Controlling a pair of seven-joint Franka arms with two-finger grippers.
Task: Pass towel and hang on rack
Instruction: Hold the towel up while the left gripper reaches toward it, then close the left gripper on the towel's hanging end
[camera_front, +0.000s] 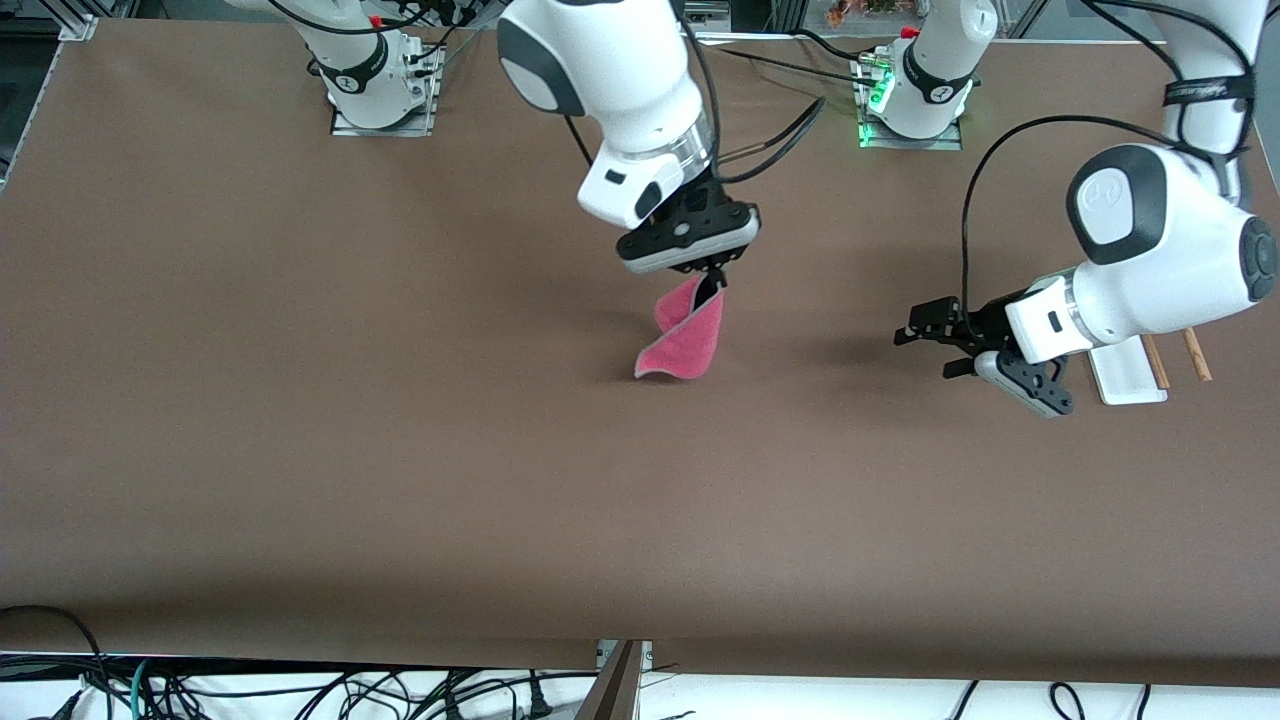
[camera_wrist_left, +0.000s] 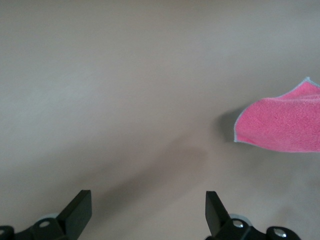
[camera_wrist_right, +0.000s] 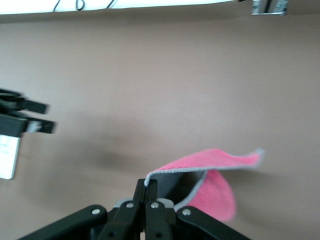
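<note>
My right gripper (camera_front: 712, 282) is shut on a corner of the pink-red towel (camera_front: 685, 335) and holds it up over the middle of the table, the cloth hanging curled below it. The right wrist view shows the towel (camera_wrist_right: 210, 172) pinched at its grey edge between my right gripper's (camera_wrist_right: 145, 187) closed fingers. My left gripper (camera_front: 925, 345) is open and empty, well above the table toward the left arm's end, pointing at the towel. The left wrist view shows the towel (camera_wrist_left: 280, 122) ahead of my left gripper (camera_wrist_left: 148, 207). The rack (camera_front: 1140, 365) stands mostly hidden under the left arm.
The brown table (camera_front: 400, 450) spreads wide around the towel. The arm bases (camera_front: 380, 80) stand along the table edge farthest from the front camera. Cables (camera_front: 300, 695) lie below the nearest edge.
</note>
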